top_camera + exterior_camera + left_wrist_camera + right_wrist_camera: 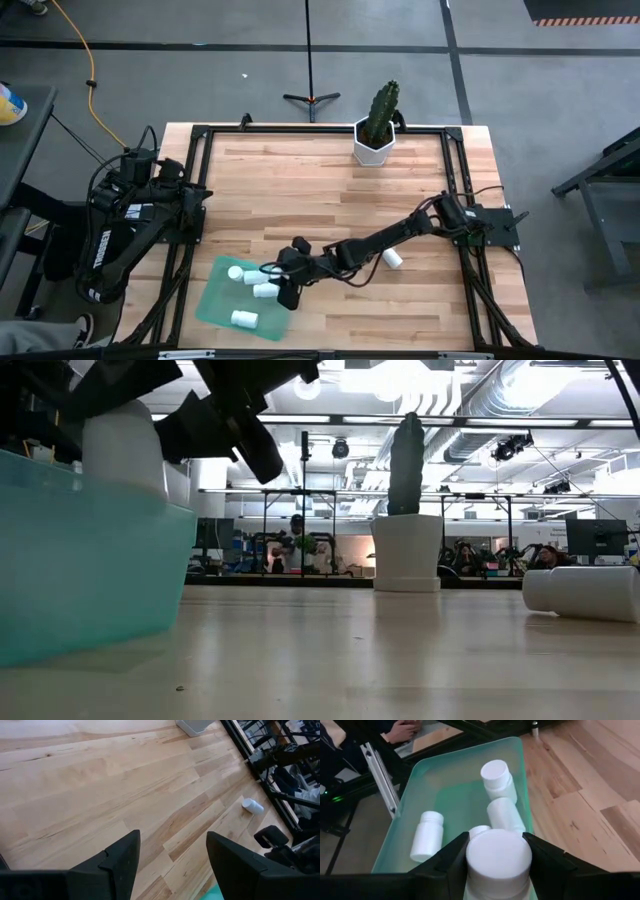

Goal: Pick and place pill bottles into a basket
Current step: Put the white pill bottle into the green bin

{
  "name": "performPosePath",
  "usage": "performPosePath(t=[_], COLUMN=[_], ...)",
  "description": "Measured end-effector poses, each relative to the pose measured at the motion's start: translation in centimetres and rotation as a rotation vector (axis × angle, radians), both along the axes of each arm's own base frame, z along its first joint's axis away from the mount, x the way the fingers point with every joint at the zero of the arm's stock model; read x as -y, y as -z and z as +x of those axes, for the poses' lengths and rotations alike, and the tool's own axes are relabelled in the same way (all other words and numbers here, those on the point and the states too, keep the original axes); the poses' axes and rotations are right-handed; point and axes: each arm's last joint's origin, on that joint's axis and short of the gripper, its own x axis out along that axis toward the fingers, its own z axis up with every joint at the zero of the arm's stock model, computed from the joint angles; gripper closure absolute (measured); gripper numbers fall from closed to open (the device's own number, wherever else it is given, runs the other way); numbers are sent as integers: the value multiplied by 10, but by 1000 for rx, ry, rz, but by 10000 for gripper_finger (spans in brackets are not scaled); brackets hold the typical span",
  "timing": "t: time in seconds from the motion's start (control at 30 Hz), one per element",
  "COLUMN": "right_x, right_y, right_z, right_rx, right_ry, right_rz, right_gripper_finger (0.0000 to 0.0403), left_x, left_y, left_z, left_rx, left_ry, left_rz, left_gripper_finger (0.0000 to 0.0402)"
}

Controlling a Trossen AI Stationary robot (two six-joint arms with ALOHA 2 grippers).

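Note:
The basket, a translucent green tray point(222, 300), lies at the table's near left, and its wall fills the left of the low view point(90, 570). Three white pill bottles point(426, 835) point(495, 776) point(505, 814) are inside it, one upright and the others on their sides. Another pill bottle point(393, 258) lies on the bare wood to the right point(585, 592). My right gripper point(285, 283) reaches over the tray, shut on one more bottle point(497, 857). My left gripper point(172, 865) stands open above the table's left side, holding nothing. My right gripper pinches the bottle between its two fingers point(451, 862), on opposite sides just below the cap point(497, 851). The fingers slant down from the table's right. The cap's round top faces back along the fingers. The bottle is over the tray's inside; its lower end is hidden.
A white hexagonal pot point(372, 148) with a cactus stands at the far edge, right of centre. A black frame point(455, 180) runs round the tabletop. A person's hand point(402, 730) shows beyond the table's left edge. Bare wood lies between tray and pot.

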Motion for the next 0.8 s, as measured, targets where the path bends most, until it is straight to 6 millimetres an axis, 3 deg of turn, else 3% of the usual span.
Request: performPosePath(t=[0.47, 0.8], right_x=[-3, -3], right_y=[-3, 10], right_z=[3, 6], right_rx=[37, 2], right_ry=[-103, -109], right_rz=[77, 143], right_gripper_finger=[227, 160], left_x=[0, 0], left_y=[0, 0], left_z=[0, 0], left_rx=[-3, -3], left_ry=[4, 6], left_rz=[8, 9], left_gripper_finger=[140, 140])
